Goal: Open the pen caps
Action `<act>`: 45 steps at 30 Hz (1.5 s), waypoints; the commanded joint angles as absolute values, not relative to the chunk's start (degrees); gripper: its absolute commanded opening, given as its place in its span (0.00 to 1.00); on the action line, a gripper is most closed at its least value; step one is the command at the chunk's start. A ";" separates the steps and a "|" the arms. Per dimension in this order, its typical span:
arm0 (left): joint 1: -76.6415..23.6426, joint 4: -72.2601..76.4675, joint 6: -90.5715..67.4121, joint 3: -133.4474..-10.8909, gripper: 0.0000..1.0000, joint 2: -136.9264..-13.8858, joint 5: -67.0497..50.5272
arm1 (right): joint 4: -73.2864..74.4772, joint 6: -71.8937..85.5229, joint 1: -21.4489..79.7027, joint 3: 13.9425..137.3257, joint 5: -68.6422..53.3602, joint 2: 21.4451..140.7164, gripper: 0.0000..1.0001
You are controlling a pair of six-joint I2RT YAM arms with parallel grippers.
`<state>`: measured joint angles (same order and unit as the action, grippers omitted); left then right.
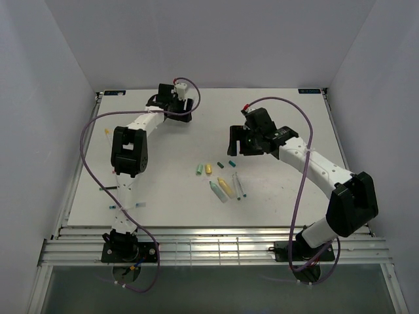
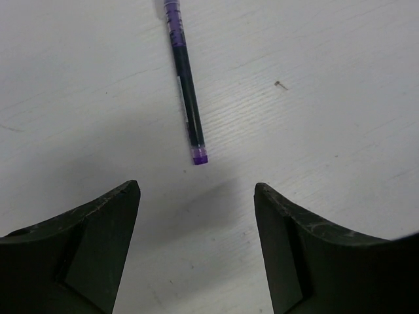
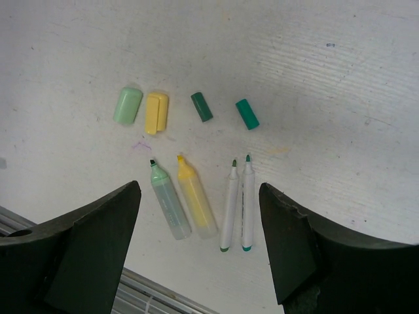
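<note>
Four caps are already off and lie in a row on the desk ahead of the right end effector (image 3: 200, 190): pale green cap (image 3: 127, 105), yellow cap (image 3: 156, 112), dark teal cap (image 3: 201, 106) and green cap (image 3: 247, 114), each apart from its neighbour. Nearer the jaws, between the fingers, are the bared bodies, tips pointing toward the caps: green highlighter (image 3: 169, 206), yellow highlighter (image 3: 196, 199) and two white pens (image 3: 228, 206) side by side. The right jaws stand wide and hold nothing. The left end effector (image 2: 196, 190) is also spread wide and empty. It hovers over bare desk with a purple pen (image 2: 186, 85) lying just ahead of its fingertips, running away from it. Both ends of that pen show purple, and which one is the cap cannot be told. Judgement: this pen is the one in hand. The next move calls for lowering the left jaws across its barrel, closing, then offering the cap end to the other arm. The desk (image 1: 275, 209) is white, faintly grained and scuffed, with a small purple smear beside the yellow cap. Plain white walls (image 1: 216, 39) enclose three sides.
</note>
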<state>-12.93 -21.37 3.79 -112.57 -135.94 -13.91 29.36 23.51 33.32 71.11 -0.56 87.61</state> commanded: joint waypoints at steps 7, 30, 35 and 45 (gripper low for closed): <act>-14.41 -10.38 7.65 -112.94 0.79 -139.74 -7.29 | 28.39 23.20 32.78 66.63 4.39 79.55 0.79; -19.25 -15.03 2.11 -120.24 0.27 -149.41 -2.81 | 36.91 23.73 32.08 69.78 8.44 72.16 0.79; -19.16 -17.84 -2.19 -120.15 0.03 -148.10 -1.85 | 40.33 24.17 32.08 73.20 6.33 71.80 0.79; -18.98 -23.28 -16.68 -101.00 0.00 -121.05 -14.04 | 46.67 23.91 29.80 77.61 -7.80 73.12 0.81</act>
<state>-19.05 -17.54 -9.87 -105.03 -133.32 -6.94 44.05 23.88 31.05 75.24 -0.34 73.54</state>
